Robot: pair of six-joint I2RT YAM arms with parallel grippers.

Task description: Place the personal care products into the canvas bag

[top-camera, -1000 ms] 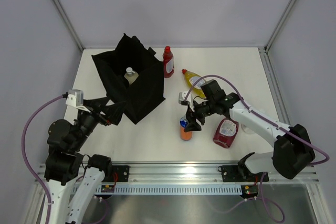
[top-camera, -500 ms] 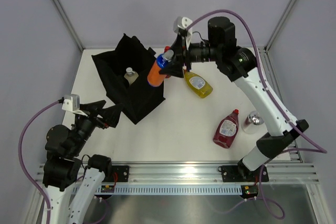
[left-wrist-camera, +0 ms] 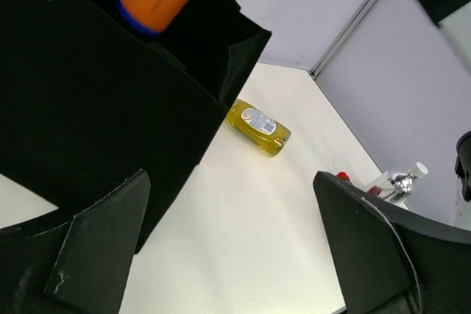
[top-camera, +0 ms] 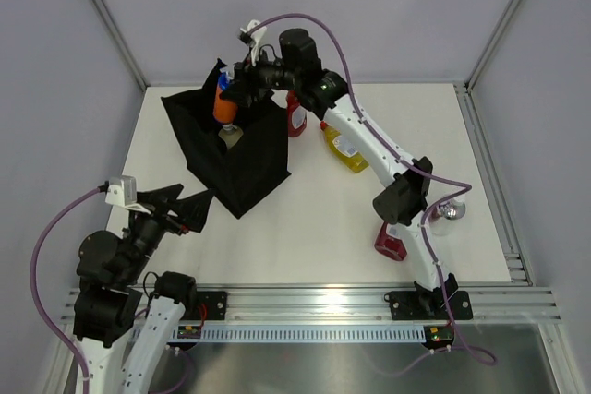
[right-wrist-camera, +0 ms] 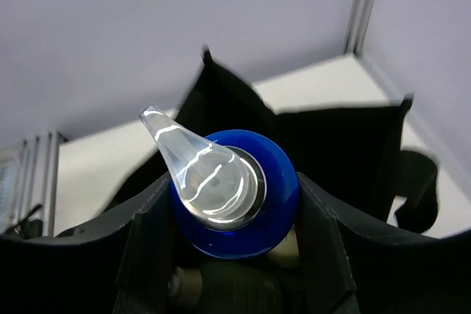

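At near left, your left gripper (top-camera: 185, 205) hangs with its fingers spread wide and holding nothing. It has eased back a little toward the near edge, its tips still close to the near corner of the black bag (top-camera: 247, 168). The bag stands open at far left on the table (top-camera: 295, 246), with a cream bottle (top-camera: 231, 136) already inside. The news is directly above it. The orange bottle (top-camera: 224, 105), which a second ago stood on the table near the middle, has been swung up and across and is now poised over the bag's mouth, just above the cream one. Your right gripper (top-camera: 238, 88) is clamped on its blue-capped end, and the right wrist view shows a finger pressed against each side of the cap. By my reading, only a lowering and a release remain before this bottle counts as packed. Right of the bag, the small red bottle (top-camera: 296, 117) stands just beside its wall and the yellow bottle (top-camera: 343, 147) lies on its side near it. Further right and nearer you, the maroon bottle (top-camera: 388, 242), partly hidden by the arm, and the silvery can (top-camera: 450, 211) wait too, which leaves four items yet to go in.
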